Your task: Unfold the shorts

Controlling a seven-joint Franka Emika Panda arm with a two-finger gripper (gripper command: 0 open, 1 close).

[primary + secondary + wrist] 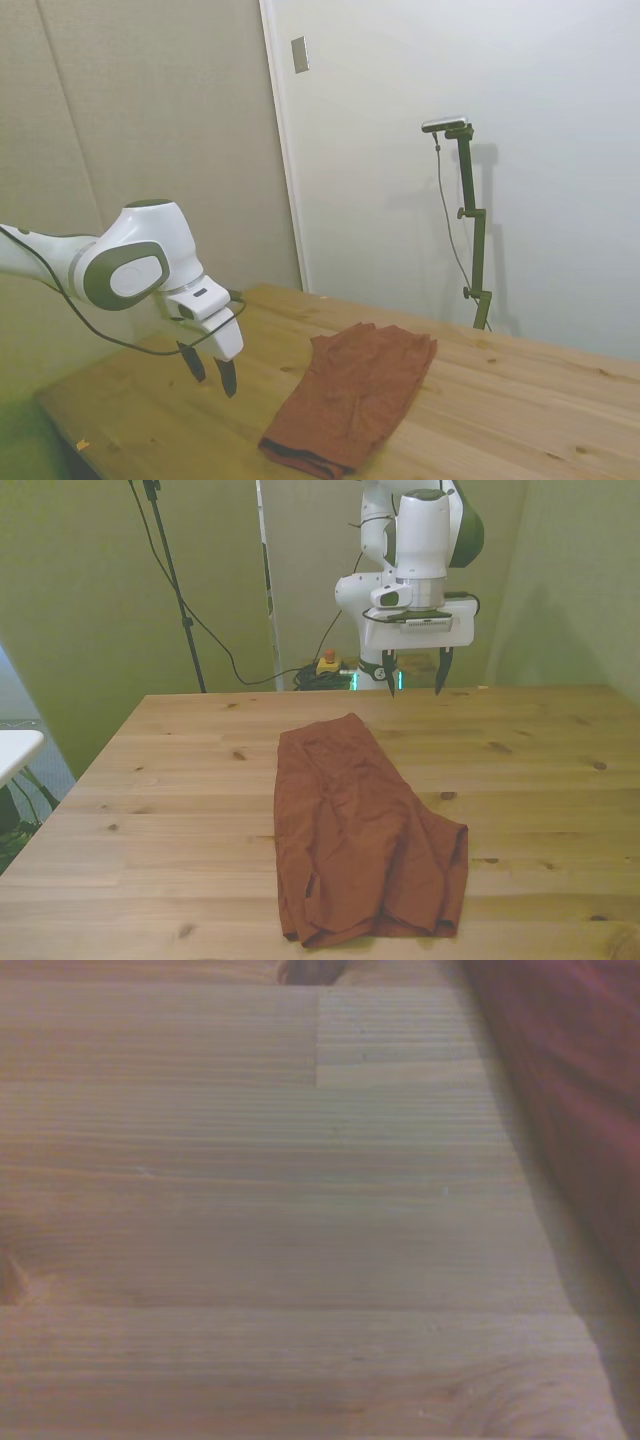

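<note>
From the side the tool hangs with fingers spread wide and empty above the surface, apart from the folded shorts; from the front the shorts lie mid-surface stopping short of its near edge; the wrist camera catches blurred red cloth beside bare planks.

**Lighting and image quality**

Dim, even indoor light with a yellow-green cast in side and front views. Soft shadows only: a faint one on the pale wall in the side view; a thin dark rim under the shorts on the table. No glare. Both room views reasonably sharp, slightly grainy. Wrist view warmer in tone, soft overall; wood grain legible mid-frame, the red cloth edge blurred, corners darkened.
</note>
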